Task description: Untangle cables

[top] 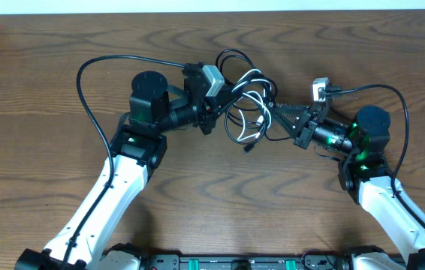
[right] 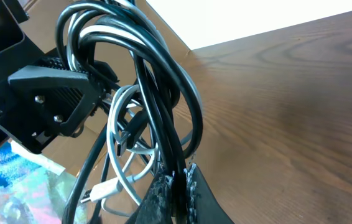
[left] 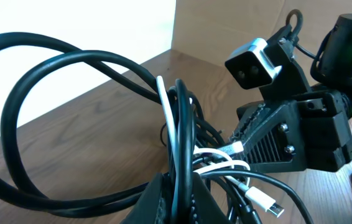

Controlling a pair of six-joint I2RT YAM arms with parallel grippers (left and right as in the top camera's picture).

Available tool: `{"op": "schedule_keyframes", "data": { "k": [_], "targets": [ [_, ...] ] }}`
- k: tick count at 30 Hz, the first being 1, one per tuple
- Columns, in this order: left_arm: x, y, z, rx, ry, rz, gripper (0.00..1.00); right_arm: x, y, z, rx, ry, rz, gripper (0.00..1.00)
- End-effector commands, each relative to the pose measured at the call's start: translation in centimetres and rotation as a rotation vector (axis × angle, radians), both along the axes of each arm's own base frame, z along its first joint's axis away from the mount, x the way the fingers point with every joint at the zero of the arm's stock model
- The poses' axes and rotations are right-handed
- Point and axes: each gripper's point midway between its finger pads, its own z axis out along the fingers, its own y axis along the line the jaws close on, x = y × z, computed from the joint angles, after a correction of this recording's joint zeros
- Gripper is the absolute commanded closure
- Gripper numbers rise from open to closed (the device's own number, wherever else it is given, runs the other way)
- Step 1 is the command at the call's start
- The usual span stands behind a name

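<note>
A thick black arm wire [top: 80, 81] loops over the wooden table [top: 212, 195] well to the left of the cables [top: 248, 105]. It is heavier than any cord in the tangle and lies apart from it. Just left of the cables the left gripper [top: 216, 112] has its jaws closed tight on a bunch of black strands and the white cable [left: 166, 118], which run up between its fingers [left: 157, 202]. Its wrist camera [top: 211, 77] sits just beside the knot.

The cables form one knot between the two grippers, near the middle of the table and towards its far edge. Black loops arch above the knot, white loops wind through them, and a white plug [left: 266, 204] hangs out at the near side. The strands cross so densely that no single one can be traced through.

Just right of the knot the right gripper [top: 275, 111] is pinched closed on several black strands [right: 157, 93], facing the left gripper across the knot. Farther right, a second arm wire [top: 404, 105] curves past, clear of the knot.
</note>
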Motion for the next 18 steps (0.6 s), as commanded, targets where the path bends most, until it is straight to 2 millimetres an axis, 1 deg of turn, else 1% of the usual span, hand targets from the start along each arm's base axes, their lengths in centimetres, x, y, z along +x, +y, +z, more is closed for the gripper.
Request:
{"op": "schedule_keyframes", "data": {
  "k": [1,5,8,12,15,18],
  "targets": [
    [1.3,0.4,1.2,-0.003,-0.025,0.071,0.92,-0.3,0.3,0.4,0.0,-0.016,0.018,0.99],
    [4.0,2.4,0.8,-0.023,0.056,0.283,0.92,-0.6,0.5,0.5,-0.006,-0.032,0.039,0.99],
    [5.3,3.7,0.6,-0.045,0.101,0.401,0.92,-0.6,0.5,0.5,-0.006,-0.033,0.039,0.99],
    [6.2,4.9,0.2,-0.061,0.141,0.498,0.92,-0.9,0.6,0.7,-0.013,-0.064,0.066,0.99],
    [6.3,5.0,0.2,-0.06,0.14,0.509,0.92,-1.0,0.7,0.7,-0.014,-0.071,0.071,0.99],
    [6.9,5.8,0.0,-0.07,0.157,0.572,0.92,-1.3,0.8,0.8,-0.021,-0.094,0.092,0.99]
  ]
}}
